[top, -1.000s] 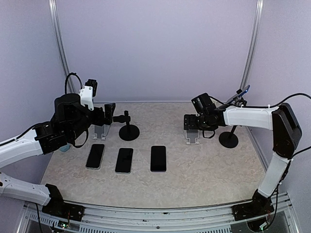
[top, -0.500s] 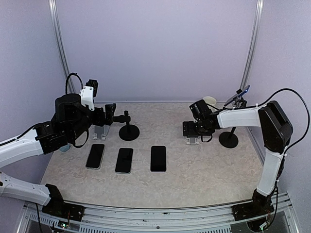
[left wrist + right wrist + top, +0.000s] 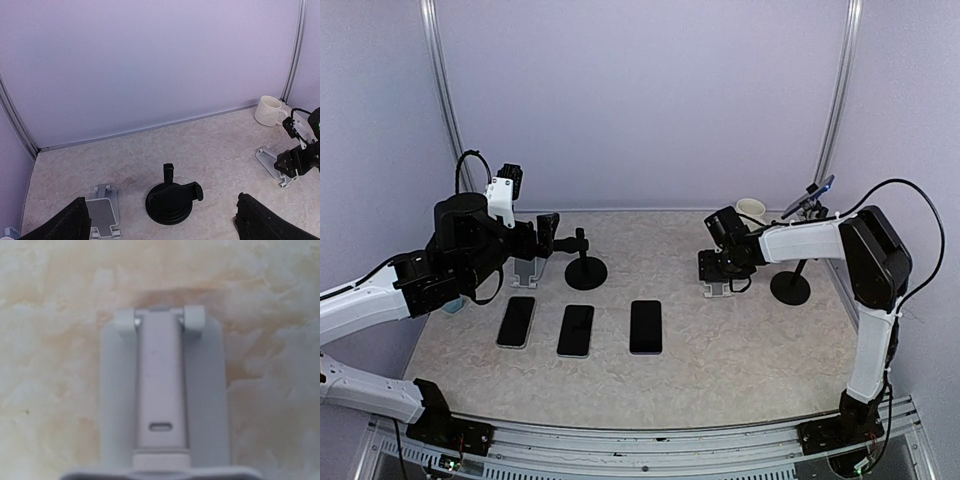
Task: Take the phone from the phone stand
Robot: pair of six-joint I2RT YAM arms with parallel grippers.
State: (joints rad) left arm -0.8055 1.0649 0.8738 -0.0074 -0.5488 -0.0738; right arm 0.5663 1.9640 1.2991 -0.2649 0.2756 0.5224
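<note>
A phone (image 3: 819,188) with a blue edge sits tilted in the clamp on top of a tall black phone stand (image 3: 790,288) at the right. My right gripper (image 3: 718,266) hangs low over a small grey folding stand (image 3: 717,287), left of that black stand. The right wrist view is filled by this grey stand (image 3: 162,405), which holds nothing, and no fingers show there. My left gripper (image 3: 546,236) is open in the air above the left side. Its dark fingers (image 3: 70,222) frame an empty black clamp stand (image 3: 172,200).
Three dark phones (image 3: 517,320) (image 3: 575,330) (image 3: 645,326) lie flat in a row on the table. A second grey stand (image 3: 527,270) and the empty black clamp stand (image 3: 585,270) are at the back left. A white mug (image 3: 750,208) stands near the back wall.
The right arm's elbow has swung inward and the wrist has settled closer over the grey stand, uncovering the mug. The left arm has not moved.
</note>
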